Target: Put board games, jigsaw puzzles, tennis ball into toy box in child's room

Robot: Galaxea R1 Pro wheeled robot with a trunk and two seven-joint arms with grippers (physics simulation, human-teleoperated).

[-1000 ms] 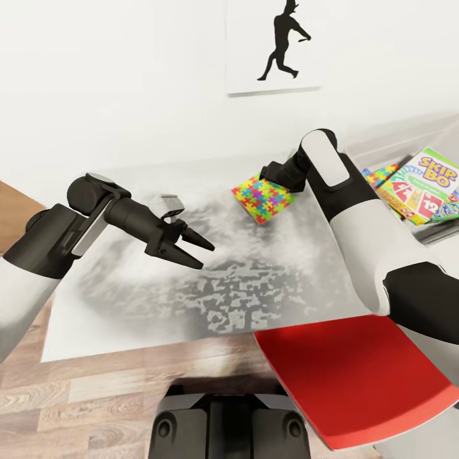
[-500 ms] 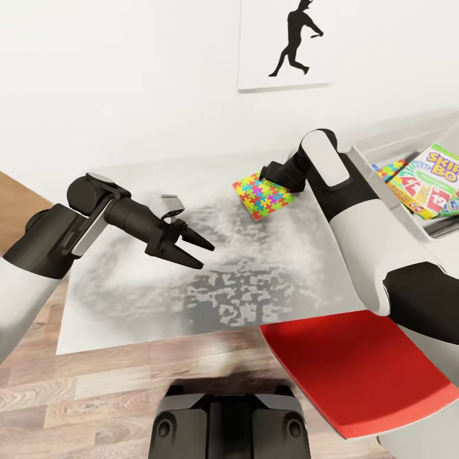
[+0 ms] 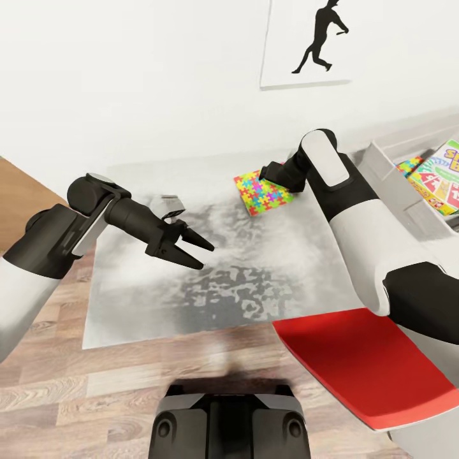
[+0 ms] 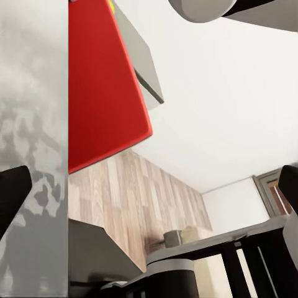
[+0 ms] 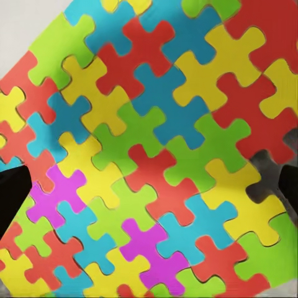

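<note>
Head camera has swung left since the earlier frames: wall picture (image 3: 307, 43), desk (image 3: 210, 299) and toy box (image 3: 389, 182) all slide rightward together while both arms keep their places in view; a camera shift, not motion of the things. Jigsaw puzzle (image 3: 262, 192) is at the right gripper (image 3: 275, 173), whose arm covers it; whether its fingers are open or closed I cannot tell, though dark tips sit at either edge of the right wrist view, with the puzzle (image 5: 149, 155) between them. Left gripper (image 3: 196, 247) hovers over mid-desk, fingers spread, empty. Toy box holds a Skip-Bo game (image 3: 446, 182) and a second puzzle (image 3: 411, 166). Judgement: the puzzle is thin, light, probably stiff; whether it is already in the right gripper's grasp I cannot tell.
</note>
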